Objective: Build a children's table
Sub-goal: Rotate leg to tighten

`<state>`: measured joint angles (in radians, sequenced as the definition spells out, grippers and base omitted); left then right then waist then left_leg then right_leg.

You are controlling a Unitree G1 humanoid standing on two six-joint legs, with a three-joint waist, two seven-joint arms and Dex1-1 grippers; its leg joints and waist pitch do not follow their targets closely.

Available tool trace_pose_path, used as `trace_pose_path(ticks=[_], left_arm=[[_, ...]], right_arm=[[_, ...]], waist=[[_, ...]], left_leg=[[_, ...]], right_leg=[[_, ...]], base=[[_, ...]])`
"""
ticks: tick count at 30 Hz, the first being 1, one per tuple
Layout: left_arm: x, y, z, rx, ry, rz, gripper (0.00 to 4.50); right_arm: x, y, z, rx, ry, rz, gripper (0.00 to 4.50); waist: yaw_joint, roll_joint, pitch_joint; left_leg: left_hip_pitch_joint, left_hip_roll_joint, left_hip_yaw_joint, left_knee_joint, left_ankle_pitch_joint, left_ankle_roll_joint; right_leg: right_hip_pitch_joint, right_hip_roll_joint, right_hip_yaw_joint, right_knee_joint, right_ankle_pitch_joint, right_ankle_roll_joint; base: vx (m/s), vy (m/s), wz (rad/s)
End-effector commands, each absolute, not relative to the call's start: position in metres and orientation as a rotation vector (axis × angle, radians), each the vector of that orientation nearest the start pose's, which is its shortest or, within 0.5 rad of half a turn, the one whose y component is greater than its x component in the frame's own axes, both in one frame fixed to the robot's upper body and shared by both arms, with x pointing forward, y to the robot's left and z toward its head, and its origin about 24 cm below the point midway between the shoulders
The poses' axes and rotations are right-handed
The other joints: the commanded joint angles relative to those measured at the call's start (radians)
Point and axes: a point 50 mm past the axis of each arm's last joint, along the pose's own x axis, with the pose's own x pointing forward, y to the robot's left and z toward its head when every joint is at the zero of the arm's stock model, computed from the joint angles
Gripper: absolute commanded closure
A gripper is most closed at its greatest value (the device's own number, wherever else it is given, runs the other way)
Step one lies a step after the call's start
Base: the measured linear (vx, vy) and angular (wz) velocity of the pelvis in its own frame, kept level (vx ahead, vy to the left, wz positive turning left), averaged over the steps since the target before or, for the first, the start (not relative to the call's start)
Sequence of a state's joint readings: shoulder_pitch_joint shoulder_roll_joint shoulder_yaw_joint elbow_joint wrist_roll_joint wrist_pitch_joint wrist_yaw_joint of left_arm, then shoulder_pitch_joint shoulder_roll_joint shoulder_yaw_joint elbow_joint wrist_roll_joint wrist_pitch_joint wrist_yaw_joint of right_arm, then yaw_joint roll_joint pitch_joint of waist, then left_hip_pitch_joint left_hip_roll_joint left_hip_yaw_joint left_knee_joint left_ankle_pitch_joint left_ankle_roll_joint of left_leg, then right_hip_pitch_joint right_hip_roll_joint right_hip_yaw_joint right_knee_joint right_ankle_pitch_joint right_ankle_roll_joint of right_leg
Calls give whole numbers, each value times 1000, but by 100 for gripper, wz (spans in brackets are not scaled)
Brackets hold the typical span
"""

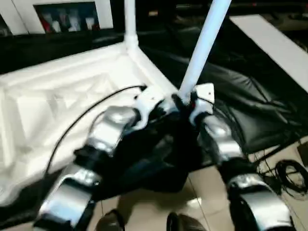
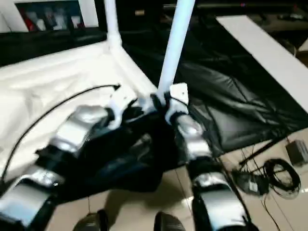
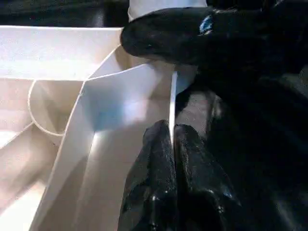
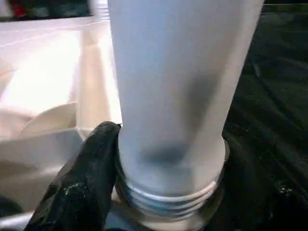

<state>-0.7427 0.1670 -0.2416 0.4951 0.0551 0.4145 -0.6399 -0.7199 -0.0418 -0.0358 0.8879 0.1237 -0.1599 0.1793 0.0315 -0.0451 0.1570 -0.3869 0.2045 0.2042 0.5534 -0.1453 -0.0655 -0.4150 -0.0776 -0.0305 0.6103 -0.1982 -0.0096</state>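
Tabletop: the white tabletop lies underside up on black sheeting, ribs and corner sockets facing me, so the legs can go in from above.

Far leg: one white leg already stands upright in the far corner socket.

Near leg: the second leg is at the near corner, just in front of my wrists, its threaded end down at the socket.

Left gripper: my left gripper is pinched shut on the thin rim wall of the tabletop beside that corner. I judge this steadies the top while the leg is worked in.

Right gripper: my right gripper is around the base of the near leg, one finger pressed to its side just above the threads. The jaws are closed on the tube (I cannot see the other finger).

Long axis: the near leg runs up from the socket and leans a little to my right, not yet parallel to the far leg.

Judgement: threads still show, so it is probably not fully seated.
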Motion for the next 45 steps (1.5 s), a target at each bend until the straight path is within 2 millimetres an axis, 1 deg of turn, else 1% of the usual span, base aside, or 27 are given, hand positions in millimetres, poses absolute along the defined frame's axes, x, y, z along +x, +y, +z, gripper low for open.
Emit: trace_pose_path(ticks=[1,4,5,7,9,10,12,13,16,17,18,21,22,23,25,26,27,28,30,32,34,35,36,38,40,44,45], left_arm=[[356,92,75,308,388,-717,450],[354,92,74,319,387,-738,450],[353,92,74,323,388,-750,450],[351,93,75,326,388,-773,450],[349,95,75,334,389,-794,450],[348,96,75,339,395,-808,450],[347,98,74,350,398,-820,450],[344,100,73,360,401,-856,450],[343,101,73,364,404,-867,450],[342,102,74,370,407,-882,450],[341,104,74,373,411,-894,450],[337,106,75,390,415,-943,450],[335,108,76,403,416,-974,450],[335,108,76,403,416,-974,450],[329,115,81,419,424,-1065,450],[329,115,81,419,424,-1065,450],[326,117,83,427,425,-1105,450],[321,121,86,444,421,-1181,450],[319,122,88,454,420,-1213,450],[315,124,90,453,425,-1245,450],[310,123,91,456,429,-1299,450],[309,123,91,457,429,-1305,450],[308,123,91,459,430,-1321,450],[307,122,91,455,429,-1334,450],[306,121,91,450,428,-1341,450],[305,122,91,447,431,-1352,450],[305,122,91,447,433,-1353,450]], right_arm=[[367,-116,51,96,97,189,178],[369,-108,57,119,63,233,178],[369,-106,58,128,54,257,178],[369,-105,63,128,20,292,178],[369,-106,70,101,-25,343,108],[369,-107,74,67,-45,376,106],[370,-111,77,23,-62,391,100],[370,-122,83,-32,-72,437,82],[370,-126,85,-42,-71,455,82],[369,-131,88,-62,-73,498,82],[368,-135,91,-84,-74,538,82],[364,-145,95,-166,-72,640,82],[362,-153,96,-224,-55,679,82],[362,-153,96,-224,-55,679,82],[351,-164,94,-261,5,829,82],[351,-164,94,-261,5,829,82],[345,-166,92,-251,32,908,82],[336,-167,92,-235,53,1002,82],[334,-167,92,-230,59,1026,82],[332,-166,90,-230,70,1040,82],[329,-164,88,-229,82,1077,82],[329,-164,88,-229,83,1081,82],[328,-163,87,-229,86,1094,82],[328,-162,85,-238,94,1104,82],[328,-160,82,-245,103,1107,82],[327,-157,78,-246,123,1117,82],[327,-155,78,-235,120,1114,105]], waist=[[-4,-3,-70],[-5,-2,-70],[-4,-1,-67],[-4,-1,-68],[-5,-1,-70],[-7,-9,-72],[-6,-5,-71],[-8,-6,-72],[-10,-7,-71],[-11,-5,-70],[-10,-6,-70],[-12,-5,-72],[-9,-1,-73],[-10,-2,-73],[-6,-2,-74],[-1,-3,-76],[-1,-1,-75],[2,-3,-75],[1,0,-76],[-3,-1,-74],[-2,1,-72],[-2,0,-72],[-2,1,-72],[-1,2,-75],[1,1,-73],[2,1,-75],[2,0,-74]], left_leg=[[19,17,-6,-51,-191,48],[15,17,-6,-51,-174,68],[16,18,-6,-52,-181,72],[16,20,-7,-52,-184,74],[15,20,-7,-51,-164,80],[11,19,-6,-48,-144,90],[11,18,-6,-47,-119,103],[11,17,-5,-46,-116,108],[11,18,-4,-45,-134,107],[12,18,-4,-46,-141,104],[12,20,-6,-46,-149,104],[12,21,-5,-45,-135,109],[14,22,-6,-44,-134,110],[14,23,-6,-44,-133,111],[15,23,-4,-43,-134,114],[16,24,-5,-42,-124,121],[16,24,-4,-43,-120,124],[15,23,-6,-42,-112,134],[15,26,-6,-42,-100,140],[15,25,-6,-43,-111,129],[17,26,-6,-43,-127,118],[16,27,-7,-45,-132,111],[19,28,-6,-44,-132,110],[19,27,-5,-42,-105,112],[20,26,-4,-41,-98,117],[19,25,-5,-40,-87,118],[19,24,-4,-40,-89,119]], right_leg=[[35,-45,39,-72,-131,-197],[37,-46,37,-69,-100,-203],[36,-45,36,-72,-112,-204],[37,-46,35,-71,-118,-206],[39,-45,36,-67,-88,-212],[42,-44,35,-64,-56,-218],[44,-44,34,-61,-28,-225],[45,-43,34,-61,-24,-231],[45,-44,35,-65,-55,-230],[44,-44,35,-67,-69,-231],[47,-44,34,-69,-84,-230],[45,-43,34,-66,-68,-243],[45,-44,34,-66,-67,-249],[46,-43,33,-66,-63,-253],[45,-44,35,-65,-60,-259],[49,-44,35,-62,-39,-261],[47,-43,36,-61,-28,-265],[52,-42,34,-60,-10,-267],[50,-43,35,-55,20,-276],[47,-44,33,-57,-2,-287],[46,-46,34,-59,-35,-286],[47,-48,34,-60,-49,-282],[45,-47,35,-60,-48,-281],[46,-44,35,-54,-6,-288],[45,-43,35,-52,14,-292],[48,-44,35,-50,29,-294],[48,-44,35,-50,28,-294]], base=[[0,0,0],[0,0,0],[0,0,0],[0,0,0],[0,0,0],[0,0,0],[0,0,0],[0,0,0],[0,0,0],[0,0,0],[0,0,0],[0,0,0],[0,0,0],[0,0,0],[0,0,0],[0,0,0],[0,0,0],[0,0,0],[0,0,0],[0,0,0],[0,0,0],[0,0,0],[0,0,0],[0,0,0],[0,0,0],[0,0,0],[0,0,0]])
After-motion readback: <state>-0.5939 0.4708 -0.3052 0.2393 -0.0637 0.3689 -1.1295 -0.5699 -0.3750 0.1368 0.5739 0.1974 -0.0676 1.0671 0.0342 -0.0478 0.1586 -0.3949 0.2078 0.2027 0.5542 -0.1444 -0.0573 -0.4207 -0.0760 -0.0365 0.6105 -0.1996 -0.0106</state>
